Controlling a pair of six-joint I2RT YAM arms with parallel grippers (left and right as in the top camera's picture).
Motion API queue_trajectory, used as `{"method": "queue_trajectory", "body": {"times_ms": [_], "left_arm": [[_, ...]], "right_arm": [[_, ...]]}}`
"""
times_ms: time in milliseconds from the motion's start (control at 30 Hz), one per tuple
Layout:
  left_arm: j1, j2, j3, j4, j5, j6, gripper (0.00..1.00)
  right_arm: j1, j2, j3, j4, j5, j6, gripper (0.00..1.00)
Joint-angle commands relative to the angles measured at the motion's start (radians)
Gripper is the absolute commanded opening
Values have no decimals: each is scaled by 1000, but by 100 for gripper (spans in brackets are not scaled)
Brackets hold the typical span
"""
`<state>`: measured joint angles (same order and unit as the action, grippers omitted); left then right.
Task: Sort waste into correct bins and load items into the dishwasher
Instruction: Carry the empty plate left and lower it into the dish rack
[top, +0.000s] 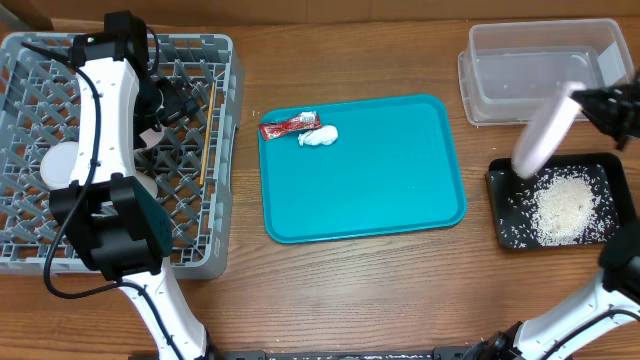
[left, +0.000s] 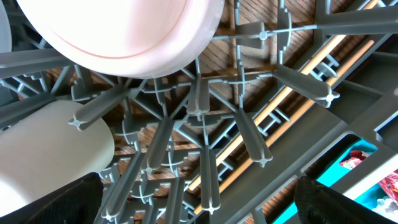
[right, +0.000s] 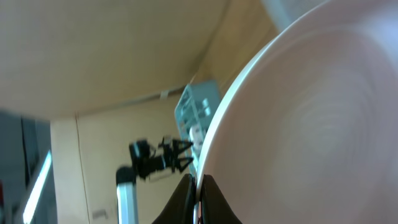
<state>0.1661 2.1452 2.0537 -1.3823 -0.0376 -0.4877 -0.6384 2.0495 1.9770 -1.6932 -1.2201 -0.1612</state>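
right gripper clamped on a tilted white plate over the black tray of rice. left gripper wide open above the grey rack. red wrapper on teal tray, print unreadable.

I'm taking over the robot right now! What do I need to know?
Left gripper: open, holding nothing, over the dish rack.
Right gripper: shut on the rim of a white plate, tilted over the black tray.
Done: rice lies in the black tray; chopsticks and white dishes are in the rack.
Left: rack the plate; bin the red wrapper and tissue wad, both on the teal tray. The clear tub is empty.
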Motion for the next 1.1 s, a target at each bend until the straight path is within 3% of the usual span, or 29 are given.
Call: {"method": "queue_trajectory", "body": {"times_ms": [0, 200, 500, 600, 767, 900, 967, 1067], "left_arm": [[3, 10, -5, 3, 5, 16, 100], [3, 10, -5, 3, 5, 16, 100], [3, 10, -5, 3, 5, 16, 100], [3, 10, -5, 3, 5, 16, 100], [3, 10, -5, 6, 6, 11, 100], [3, 10, -5, 9, 5, 12, 100], [3, 10, -5, 17, 4, 12, 100], [2, 10, -5, -26, 123, -1, 100]], "right_arm": [[120, -108, 32, 0, -106, -84, 4], [334, -125, 32, 18, -106, -156, 4], [703, -125, 32, 243, -138, -135, 4], [803, -125, 32, 378, -173, -29, 4], [937, -125, 32, 724, -155, 284, 4], [1026, -125, 32, 973, 53, 614, 4], [1066, -125, 32, 1072, 149, 707, 4], [1121, -125, 32, 1175, 282, 821, 4]]}}
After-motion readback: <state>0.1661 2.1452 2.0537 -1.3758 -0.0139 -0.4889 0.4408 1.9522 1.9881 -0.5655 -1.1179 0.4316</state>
